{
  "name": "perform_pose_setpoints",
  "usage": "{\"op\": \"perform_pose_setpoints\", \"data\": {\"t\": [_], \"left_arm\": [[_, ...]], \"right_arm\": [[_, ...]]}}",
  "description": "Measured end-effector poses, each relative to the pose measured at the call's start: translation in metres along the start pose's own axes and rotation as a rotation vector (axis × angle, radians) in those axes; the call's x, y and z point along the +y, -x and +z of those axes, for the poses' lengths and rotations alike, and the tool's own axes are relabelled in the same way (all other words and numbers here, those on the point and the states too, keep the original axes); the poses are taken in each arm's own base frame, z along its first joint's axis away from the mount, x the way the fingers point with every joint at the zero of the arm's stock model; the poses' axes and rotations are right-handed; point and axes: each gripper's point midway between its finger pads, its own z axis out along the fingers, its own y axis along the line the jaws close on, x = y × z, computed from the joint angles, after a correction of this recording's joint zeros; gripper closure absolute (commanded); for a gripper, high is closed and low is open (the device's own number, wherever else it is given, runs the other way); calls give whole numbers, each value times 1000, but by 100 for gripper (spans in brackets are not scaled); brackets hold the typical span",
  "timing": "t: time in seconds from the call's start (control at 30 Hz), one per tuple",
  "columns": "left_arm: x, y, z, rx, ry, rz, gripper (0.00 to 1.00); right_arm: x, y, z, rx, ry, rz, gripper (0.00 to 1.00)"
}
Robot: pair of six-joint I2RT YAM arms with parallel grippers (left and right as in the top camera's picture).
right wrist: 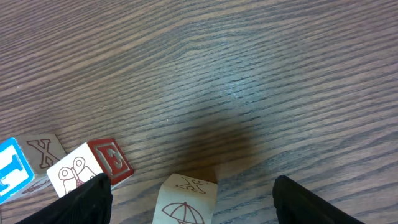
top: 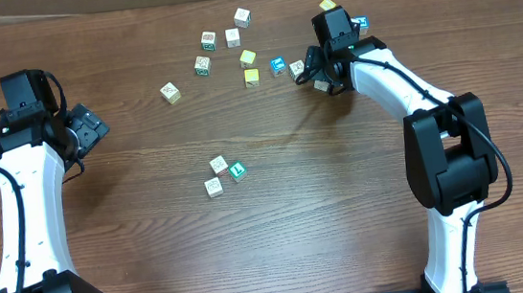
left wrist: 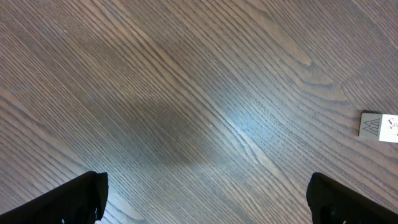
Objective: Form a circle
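Over on the left, left end effector: spread wide, gripping nothing, hanging above bare counter, well apart from every cube.

Moving right, near the middle: the circle, a tight little clump. Three cubes countable from overhead, whitish with printed faces, one of them the green-faced cube, touching or nearly so. Not yet a proper ring, by the look of it.

Farther back, loose cubes scattered about: yellow, blue, white.

Handling, as a judgement: small, hard, light blocks, probably wood. Stiff, not fragile, smooth-faced, and liable to skid or twist on the counter if nudged off-centre. Best pinched across two opposite flat faces, square on and low down, never corner to corner.

Far right, right end effector: released, fingers straddling an umbrella-printed cube with a gap either side, nothing clenched. Just left of that, a red-sided cube and a blue cube, near enough to bump on closing.
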Motion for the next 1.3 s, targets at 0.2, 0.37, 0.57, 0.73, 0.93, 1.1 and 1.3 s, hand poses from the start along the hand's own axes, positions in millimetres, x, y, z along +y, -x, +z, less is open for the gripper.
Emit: {"op": "perform_pose_setpoints", "data": {"t": [0.2, 0.37, 0.57, 0.73, 0.93, 1.1, 1.3], "left_arm": [[0, 0, 0, 0, 0, 0, 0], [0, 0, 0, 0, 0, 0, 0], [0, 0, 0, 0, 0, 0, 0], [0, 0, 0, 0, 0, 0, 0], [0, 0, 0, 0, 0, 0, 1], [0, 0, 0, 0, 0, 0, 0], [0, 0, 0, 0, 0, 0, 1]], "right_arm": [[-4, -8, -4, 44, -25, -27, 31], [7, -14, -32, 82, -4, -66, 68], [58, -38, -107, 153, 177, -137, 96], [100, -93, -146, 314, 326, -223, 96], [150, -151, -165, 375, 433, -348, 96], [189, -199, -182, 374, 504, -425, 96], [218, -233, -192, 289, 495, -504, 96]]}}
